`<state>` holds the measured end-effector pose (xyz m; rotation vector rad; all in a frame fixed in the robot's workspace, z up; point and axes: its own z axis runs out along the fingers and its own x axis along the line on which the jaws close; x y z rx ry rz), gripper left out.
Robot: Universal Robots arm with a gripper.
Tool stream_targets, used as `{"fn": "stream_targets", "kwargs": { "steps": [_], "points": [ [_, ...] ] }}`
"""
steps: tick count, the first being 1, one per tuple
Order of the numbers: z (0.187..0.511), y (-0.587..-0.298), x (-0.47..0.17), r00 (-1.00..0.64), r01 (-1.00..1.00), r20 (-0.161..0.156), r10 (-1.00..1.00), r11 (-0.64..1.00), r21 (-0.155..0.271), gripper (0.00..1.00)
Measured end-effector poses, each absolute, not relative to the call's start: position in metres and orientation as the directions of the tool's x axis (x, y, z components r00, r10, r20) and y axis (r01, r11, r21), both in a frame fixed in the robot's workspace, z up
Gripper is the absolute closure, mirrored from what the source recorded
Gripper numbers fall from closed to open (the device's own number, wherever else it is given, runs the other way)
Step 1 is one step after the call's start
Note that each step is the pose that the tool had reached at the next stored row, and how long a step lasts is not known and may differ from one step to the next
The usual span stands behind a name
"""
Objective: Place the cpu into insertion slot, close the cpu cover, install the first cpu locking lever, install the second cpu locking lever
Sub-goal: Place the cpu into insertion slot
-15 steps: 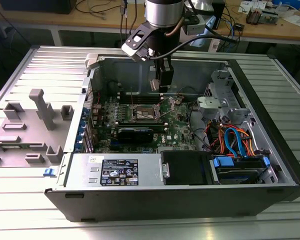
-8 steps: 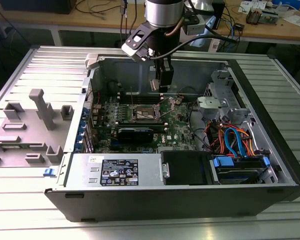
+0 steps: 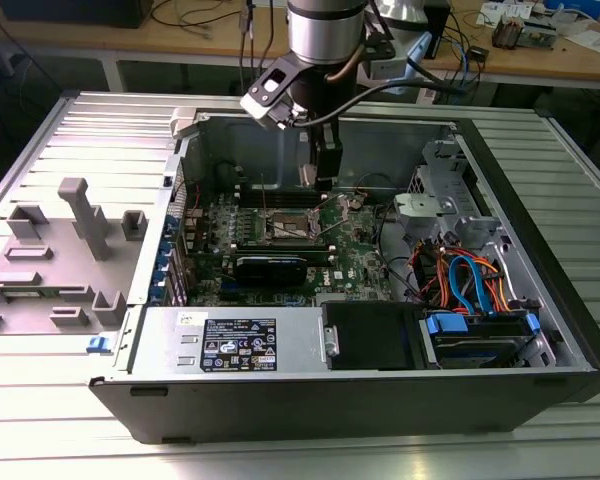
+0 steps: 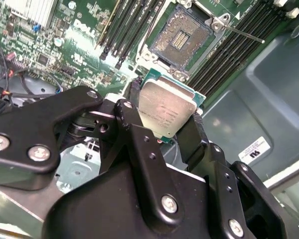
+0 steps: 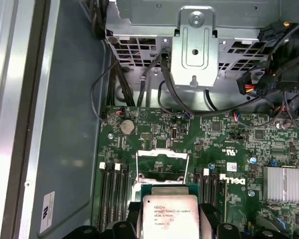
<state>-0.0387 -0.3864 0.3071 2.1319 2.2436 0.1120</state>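
**Cpu [image 4: 167, 107] clamped in the gripper [image 4: 162, 113]**

In the second wrist view, the black fingers [image 4: 131, 119] grip opposite edges of the cpu. It sits between them, silver top showing, above the motherboard [image 4: 55, 45] near the uncovered insertion slot [image 4: 182, 40].

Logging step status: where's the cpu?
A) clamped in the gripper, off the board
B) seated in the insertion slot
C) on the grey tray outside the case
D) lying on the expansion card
A: in the second wrist view the gripper is shut on the cpu, and the insertion slot beyond it lies open, contacts bare.
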Motion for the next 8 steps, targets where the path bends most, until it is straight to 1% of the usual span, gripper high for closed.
{"fn": "stream_targets", "kwargs": {
  "steps": [3,8],
  "points": [
    [0.2998,-0.3864,-0.0397,-0.025,0.996,0.017,1.0,0.023,0.083,0.46],
    [0.2982,-0.3864,-0.0398,-0.011,0.997,0.016,1.0,0.009,0.082,0.46]
  ]
}}
